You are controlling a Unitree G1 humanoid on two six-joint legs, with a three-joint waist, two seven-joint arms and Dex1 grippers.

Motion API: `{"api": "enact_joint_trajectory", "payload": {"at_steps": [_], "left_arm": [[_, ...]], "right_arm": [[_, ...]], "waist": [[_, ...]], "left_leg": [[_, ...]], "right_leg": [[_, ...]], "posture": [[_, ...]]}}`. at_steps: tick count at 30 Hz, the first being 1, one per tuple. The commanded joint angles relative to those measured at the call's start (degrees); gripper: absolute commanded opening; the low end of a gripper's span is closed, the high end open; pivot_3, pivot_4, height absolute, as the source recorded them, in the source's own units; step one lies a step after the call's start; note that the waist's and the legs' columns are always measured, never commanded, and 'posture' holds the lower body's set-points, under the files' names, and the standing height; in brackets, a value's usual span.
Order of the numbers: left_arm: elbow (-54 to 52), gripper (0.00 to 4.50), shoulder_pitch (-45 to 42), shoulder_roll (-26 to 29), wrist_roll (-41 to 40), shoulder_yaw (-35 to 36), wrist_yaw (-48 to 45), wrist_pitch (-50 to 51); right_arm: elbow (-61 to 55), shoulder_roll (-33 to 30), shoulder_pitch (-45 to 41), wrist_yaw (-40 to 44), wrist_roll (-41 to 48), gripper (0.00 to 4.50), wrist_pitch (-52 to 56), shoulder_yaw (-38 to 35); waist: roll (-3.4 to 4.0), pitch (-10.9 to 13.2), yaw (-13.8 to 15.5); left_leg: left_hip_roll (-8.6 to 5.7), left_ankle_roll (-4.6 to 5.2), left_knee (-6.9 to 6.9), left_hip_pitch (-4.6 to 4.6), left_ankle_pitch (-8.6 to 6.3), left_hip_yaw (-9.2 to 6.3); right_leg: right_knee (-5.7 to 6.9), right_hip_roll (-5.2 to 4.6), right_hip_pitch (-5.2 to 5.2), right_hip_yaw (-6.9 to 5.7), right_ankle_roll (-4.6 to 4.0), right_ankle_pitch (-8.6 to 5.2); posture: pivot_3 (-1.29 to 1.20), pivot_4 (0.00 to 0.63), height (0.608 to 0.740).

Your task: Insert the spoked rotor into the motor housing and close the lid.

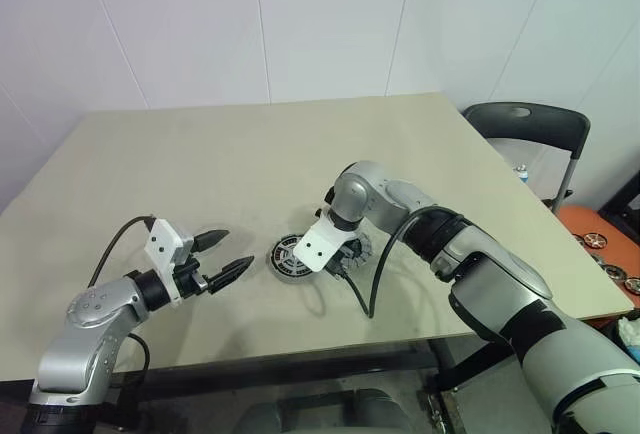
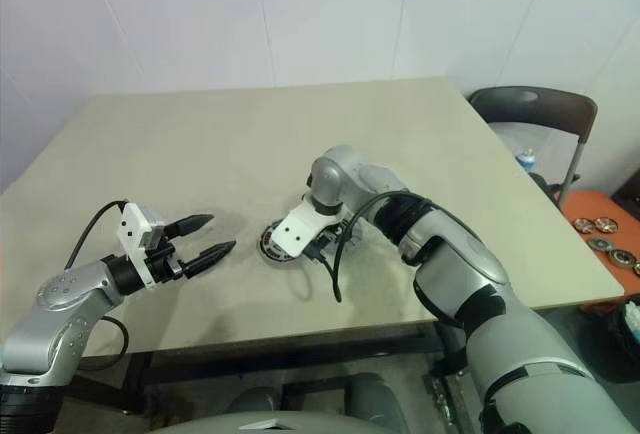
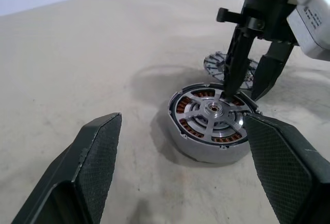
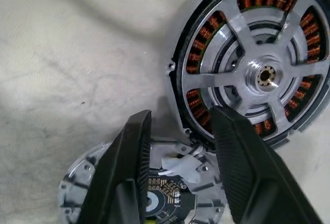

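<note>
Counting 1 spoked rotor (image 4: 260,74), 1 motor housing (image 3: 186,146), 1 lid (image 4: 82,182).

The housing (image 4: 256,64) shows copper-coloured windings between pale silver spokes (image 4: 242,35), inside a dark rim; the lid (image 4: 154,188) is ribbed grey with a dark centre; the table (image 1: 200,174) is plain beige; the fingers (image 3: 95,162) are black with cross-hatched pads

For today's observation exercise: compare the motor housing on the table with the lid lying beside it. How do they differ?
1. The motor housing shows copper windings behind silver spokes; the lid shows ribbed grey metal with a dark circuit board at its centre.
2. The motor housing stands as a taller drum; the lid lies flat.

Both are round and rest on the table.
</note>
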Motion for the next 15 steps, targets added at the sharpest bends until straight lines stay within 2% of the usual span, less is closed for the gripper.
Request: {"api": "enact_joint_trajectory", "payload": {"at_steps": [1,5,10,13,15], "left_arm": [[-0.8,4.02,-1.0,0.4,-0.3,0.9,-0.2,-1.0],[-0.6,4.02,-1.1,0.5,-0.3,0.9,-0.2,-0.9],[-1.1,4.02,-1.1,0.7,-0.8,1.2,-0.4,-0.4],[-1.3,4.02,-0.9,1.2,-1.3,1.6,-0.9,-0.1],[-1.3,4.02,-1.0,1.5,-1.4,1.8,-1.2,-0.1]], "right_arm": [[-3.9,-1.6,-1.4,5.1,2.7,1.79,0.4,-2.3],[-9.0,-5.4,-0.8,9.1,7.3,1.79,1.5,-1.8],[-17.4,-11.9,-1.3,9.2,19.2,1.79,11.8,-0.1],[-20.2,-12.5,-1.1,9.1,27.0,1.79,26.8,-7.6],[-21.1,-12.3,-0.5,8.2,29.0,1.79,32.8,-11.6]], "waist": [[0.01,0.0,0.1],[0.04,0.0,0.2],[0.09,0.1,0.2],[0.14,0.1,0.0],[0.16,0.1,0.2]], "left_leg": [[0.00,0.00,0.00,-0.06,0.00,0.00],[-0.02,0.01,0.00,-0.17,-0.01,0.00],[-0.01,0.01,-0.01,-0.17,-0.01,-0.01],[0.03,0.01,-0.02,-0.15,-0.01,0.00],[0.04,0.01,-0.01,-0.17,-0.01,0.00]], "right_leg": [[-0.01,0.00,-0.05,0.00,0.04,0.02],[-0.05,-0.02,-0.14,-0.01,0.09,0.05],[-0.06,-0.05,-0.14,-0.01,0.04,0.02],[-0.04,-0.03,-0.15,0.00,-0.06,-0.04],[-0.03,-0.02,-0.18,0.00,-0.05,-0.04]], "posture": [[0.00,0.000,0.740],[0.00,0.000,0.740],[0.00,0.000,0.740],[0.00,0.000,0.740],[0.00,0.000,0.740]]}}
